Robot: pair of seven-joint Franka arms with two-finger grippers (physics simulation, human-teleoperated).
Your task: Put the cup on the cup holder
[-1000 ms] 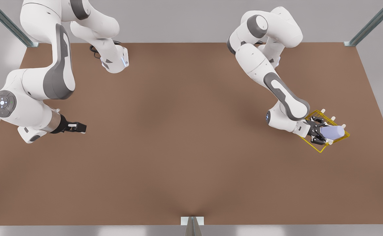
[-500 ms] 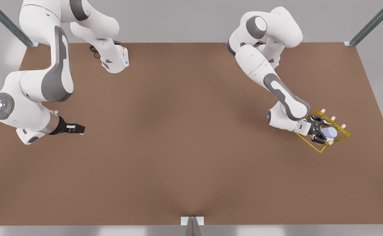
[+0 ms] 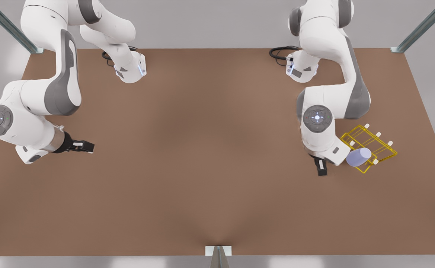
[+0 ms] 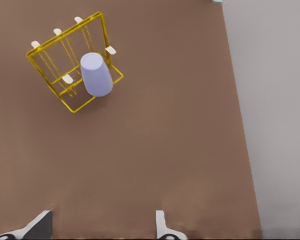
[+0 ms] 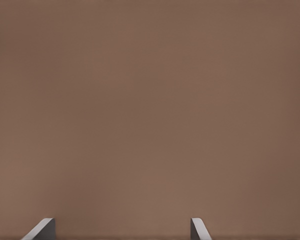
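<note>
Cup (image 3: 358,156) inverted on cup holder (image 3: 383,147) (no writing); left gripper (image 3: 321,168), right gripper (image 3: 87,145) fingers released.

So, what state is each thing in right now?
Lavender-blue tapered cup: upside down on the rack, released.
Yellow wire cup holder: standing on the brown table.
Left hand: open, empty, clear of the cup.
Right hand: open, empty, waiting.

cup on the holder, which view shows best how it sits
The left wrist view: the cup stands whole, base up, among the cup holder wires. In the front view the cup is just beside an arm. The right wrist view faces bare table.
</note>
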